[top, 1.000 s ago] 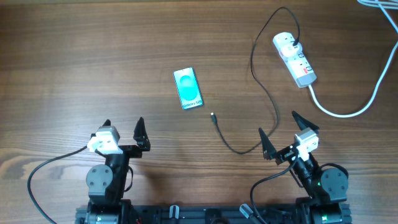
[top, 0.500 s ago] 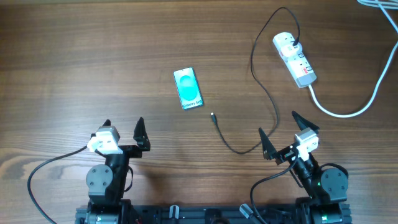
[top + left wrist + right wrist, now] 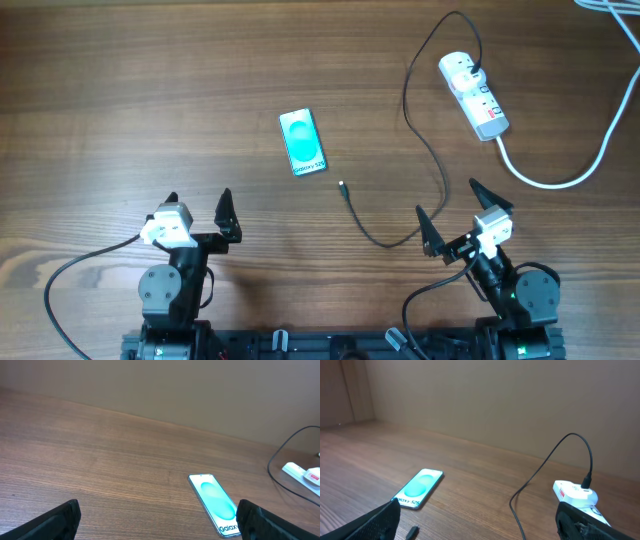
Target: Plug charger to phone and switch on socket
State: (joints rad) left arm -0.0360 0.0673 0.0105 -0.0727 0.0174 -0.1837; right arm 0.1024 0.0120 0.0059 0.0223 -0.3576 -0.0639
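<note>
The phone (image 3: 303, 143) lies face up mid-table, teal screen showing; it also appears in the left wrist view (image 3: 216, 503) and the right wrist view (image 3: 419, 488). The charger, a thin black cable (image 3: 420, 130), runs from the white socket (image 3: 473, 95) at the back right down to a loose plug tip (image 3: 343, 187) lying right of the phone. That plug tip (image 3: 410, 533) shows low in the right wrist view, with the socket (image 3: 576, 494) to the right. My left gripper (image 3: 198, 208) and right gripper (image 3: 450, 207) both stand open near the front edge, nothing between their fingers.
A thick white cord (image 3: 590, 160) curves from the socket toward the table's right edge. A plain wall stands behind the far table edge in both wrist views.
</note>
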